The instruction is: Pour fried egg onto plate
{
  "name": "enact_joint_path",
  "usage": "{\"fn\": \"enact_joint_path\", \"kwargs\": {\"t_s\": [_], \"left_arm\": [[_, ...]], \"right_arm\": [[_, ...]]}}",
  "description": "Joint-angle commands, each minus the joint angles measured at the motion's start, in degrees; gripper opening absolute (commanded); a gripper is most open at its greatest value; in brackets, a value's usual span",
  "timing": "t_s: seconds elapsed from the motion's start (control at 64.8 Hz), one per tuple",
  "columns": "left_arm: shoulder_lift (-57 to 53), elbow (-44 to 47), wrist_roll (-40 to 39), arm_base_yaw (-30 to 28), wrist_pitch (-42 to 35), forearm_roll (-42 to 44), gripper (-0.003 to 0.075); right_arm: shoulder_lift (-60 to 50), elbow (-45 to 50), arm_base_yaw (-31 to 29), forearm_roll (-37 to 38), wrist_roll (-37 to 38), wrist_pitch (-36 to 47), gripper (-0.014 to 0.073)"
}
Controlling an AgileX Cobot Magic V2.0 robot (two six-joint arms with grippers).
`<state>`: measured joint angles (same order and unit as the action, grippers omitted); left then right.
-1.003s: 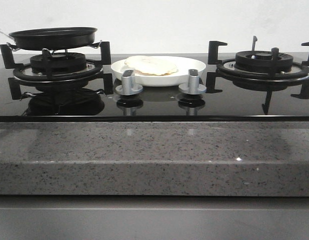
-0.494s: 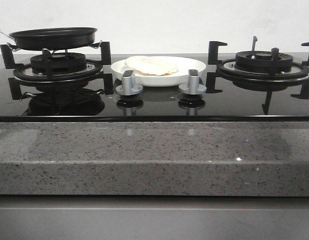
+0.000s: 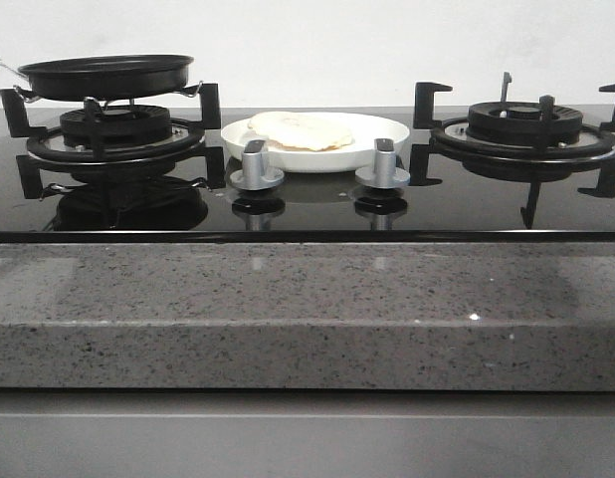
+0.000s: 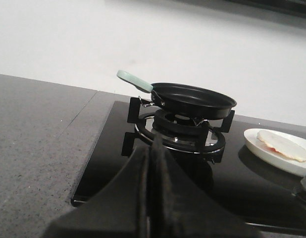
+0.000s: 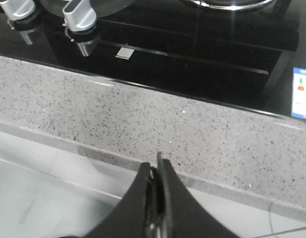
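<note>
Front view: fried egg [image 3: 301,129] lies on the plate [image 3: 387,141], between the two burners, behind the knobs [image 3: 256,165].
Both grippers are pressed shut and hold nothing: left gripper [image 4: 154,148] near the stove's left edge, right gripper [image 5: 157,171] over the counter's front edge; the black pan [image 3: 106,76] sits on the left burner.

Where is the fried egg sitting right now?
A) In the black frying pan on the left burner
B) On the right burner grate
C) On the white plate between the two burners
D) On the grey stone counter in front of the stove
C. The fried egg lies flat on the white plate between the burners, while the black frying pan rests on the left burner grate with no egg showing in it.
</note>
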<state>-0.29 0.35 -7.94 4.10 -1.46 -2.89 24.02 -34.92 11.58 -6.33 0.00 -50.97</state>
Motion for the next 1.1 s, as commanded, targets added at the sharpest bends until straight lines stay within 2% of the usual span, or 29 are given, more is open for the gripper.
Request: {"fn": "enact_joint_path", "kwargs": {"t_s": [0.0, 0.278, 0.447, 1.08], "left_arm": [[-1.1, 0.3, -0.5, -0.1, -5.7, -0.4, -0.0019], [-1.1, 0.3, -0.4, 0.2, -5.7, 0.3, -0.0019], [-1.1, 0.3, -0.4, 0.2, -5.7, 5.1, -0.0019], [-1.1, 0.3, -0.4, 0.2, -6.1, 3.6, -0.0019]], "right_arm": [[0.2, -1.3, -0.3, 0.3, -0.5, 3.7, -0.0067], [0.2, -1.3, -0.3, 0.3, -0.5, 3.7, -0.0067], [0.2, -1.3, -0.3, 0.3, -0.5, 3.7, -0.0067], [0.2, -1.3, -0.3, 0.3, -0.5, 3.7, -0.0067]]}}
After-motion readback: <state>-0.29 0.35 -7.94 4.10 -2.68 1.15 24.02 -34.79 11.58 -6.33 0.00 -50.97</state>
